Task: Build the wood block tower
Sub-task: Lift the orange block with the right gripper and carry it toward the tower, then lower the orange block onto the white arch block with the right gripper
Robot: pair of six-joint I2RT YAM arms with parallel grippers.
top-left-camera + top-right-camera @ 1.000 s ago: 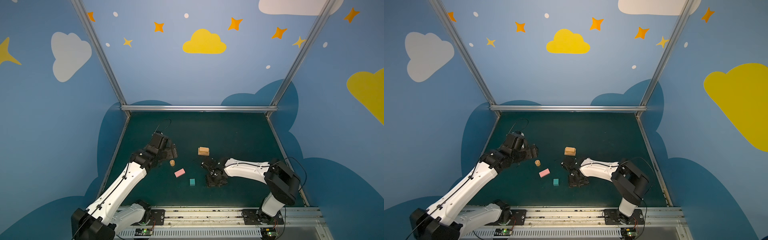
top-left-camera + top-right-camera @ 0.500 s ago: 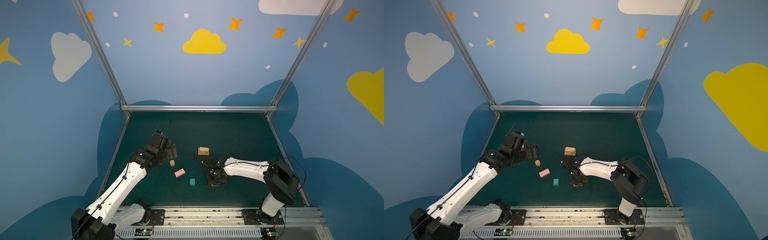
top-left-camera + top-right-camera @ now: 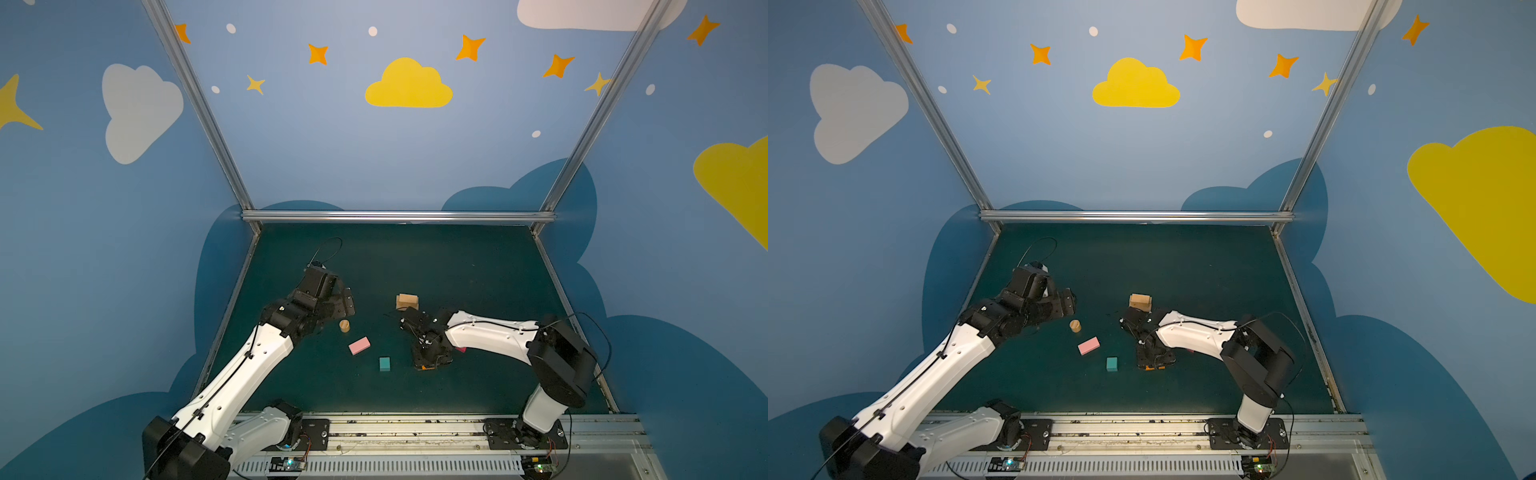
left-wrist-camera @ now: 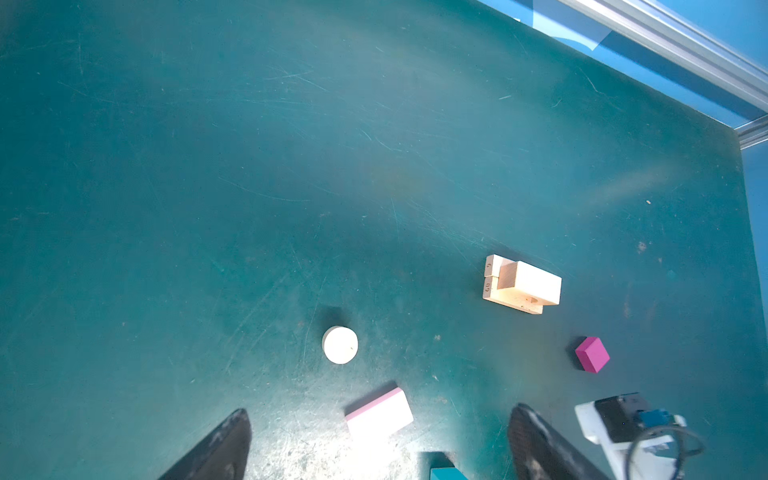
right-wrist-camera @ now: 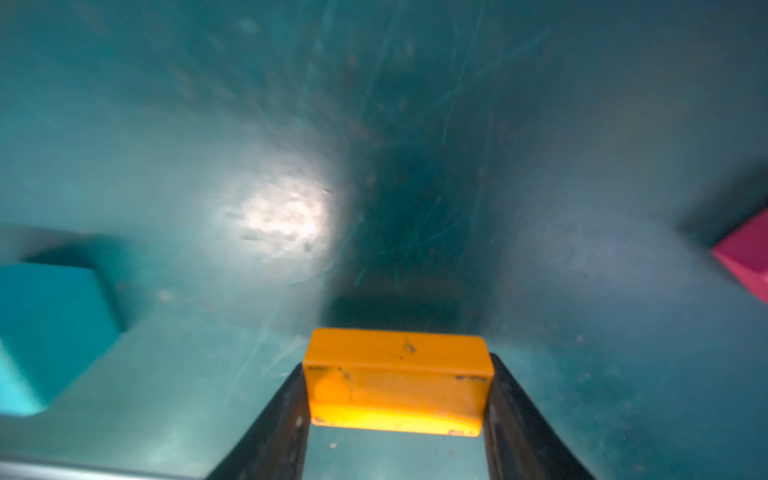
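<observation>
My right gripper (image 5: 397, 374) is shut on the orange oblong (image 5: 397, 380), low over the green mat, with a finger on each short end. In both top views that gripper (image 3: 430, 359) covers most of the oblong. The teal cube (image 3: 385, 363) lies just to its left and the red cube (image 4: 592, 354) just to its right. Two tan oblongs with a third across them form the tower base (image 3: 407, 301). The tan cylinder (image 3: 344, 326) and pink oblong (image 3: 359, 345) lie near my left gripper (image 3: 347, 301), which hovers open and empty.
The mat (image 3: 457, 266) is bounded by an aluminium rail (image 3: 395, 216) at the back and blue walls at the sides. The right arm's white link (image 3: 490, 332) stretches across the mat right of the blocks. The arm bases sit on the front rail (image 3: 395, 432).
The right gripper's jaws have closed in on the orange oblong and now grip it. The left arm and the other blocks have not moved.
</observation>
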